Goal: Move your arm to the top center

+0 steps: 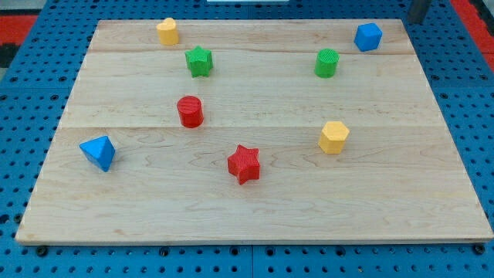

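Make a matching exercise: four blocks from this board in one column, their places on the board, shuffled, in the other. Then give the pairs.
Blocks:
1. red star
2. blue cube
3. yellow cylinder-like block
4. blue pyramid-like block

Places:
A. the view's top right corner
B. the view's left edge, lower half
C. the view's bottom centre
D. the view's top left

Pairs: 1-C, 2-A, 3-D, 4-B

There were eight small blocks: two yellow (167, 31) (333, 137), two green (199, 61) (326, 62), two red (190, 111) (245, 163), two blue (368, 36) (99, 152).
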Robot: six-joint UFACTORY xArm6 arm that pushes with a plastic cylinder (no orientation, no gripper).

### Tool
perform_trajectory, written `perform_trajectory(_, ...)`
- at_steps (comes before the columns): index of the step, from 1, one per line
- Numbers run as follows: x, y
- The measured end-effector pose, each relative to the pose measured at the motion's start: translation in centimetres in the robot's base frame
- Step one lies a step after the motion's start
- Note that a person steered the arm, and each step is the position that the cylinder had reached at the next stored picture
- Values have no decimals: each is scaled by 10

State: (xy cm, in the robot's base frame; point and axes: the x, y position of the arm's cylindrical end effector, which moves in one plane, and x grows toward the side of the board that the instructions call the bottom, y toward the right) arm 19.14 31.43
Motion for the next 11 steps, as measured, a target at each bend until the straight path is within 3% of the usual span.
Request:
perform_trajectory(1,0,-16)
perform_trajectory(5,0,-173)
perform_trajectory(7,1,-230)
perform_trajectory(9,0,-247)
perform_trajectory(11,1,-323)
